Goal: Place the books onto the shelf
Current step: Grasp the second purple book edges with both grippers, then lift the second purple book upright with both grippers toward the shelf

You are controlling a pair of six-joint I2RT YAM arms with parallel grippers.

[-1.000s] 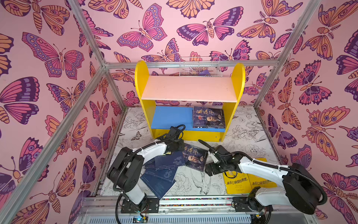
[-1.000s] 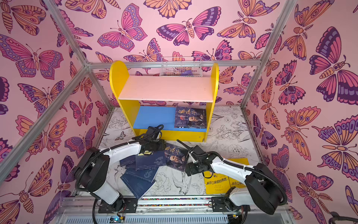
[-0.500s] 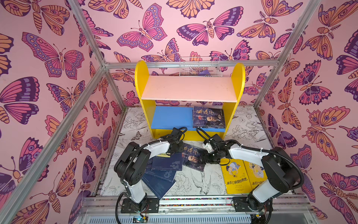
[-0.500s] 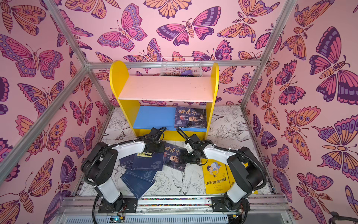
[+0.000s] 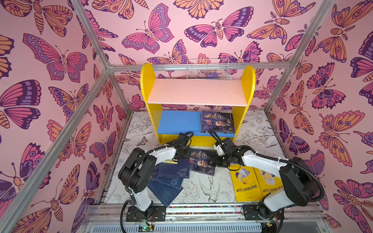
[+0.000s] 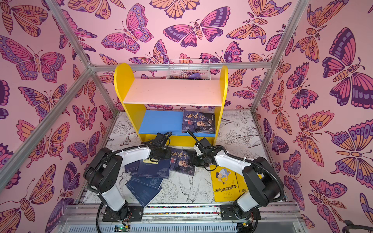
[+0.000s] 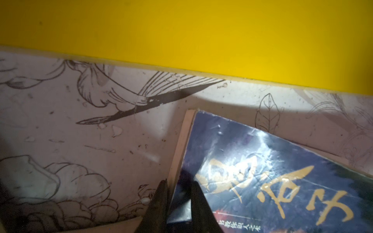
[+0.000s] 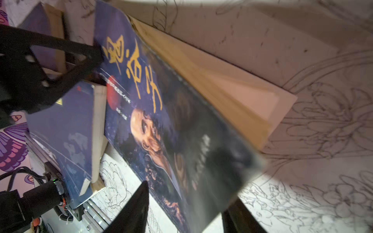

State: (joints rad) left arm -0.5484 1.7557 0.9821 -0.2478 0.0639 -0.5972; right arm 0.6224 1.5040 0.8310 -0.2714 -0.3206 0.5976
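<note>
Portrait book [image 5: 202, 162] | left fingers [image 7: 159, 201] narrow, pinching its cover corner | right fingers [image 8: 137, 207] wide (astride opposite edge)

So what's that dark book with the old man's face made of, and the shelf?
Dark portrait book: paper, cream page edges showing, with a glossy, probably laminated cover that glares. Shelf: flat matte colour suggests painted board, wood or composite unclear.

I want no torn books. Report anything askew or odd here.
The dark portrait-cover paperback before the yellow two-tier shelf lies skewed, and in the right wrist view its back cover or end leaf seems to splay out from under the cream page block. The navy paperbacks sprawl in a crooked, overlapping heap.
</note>
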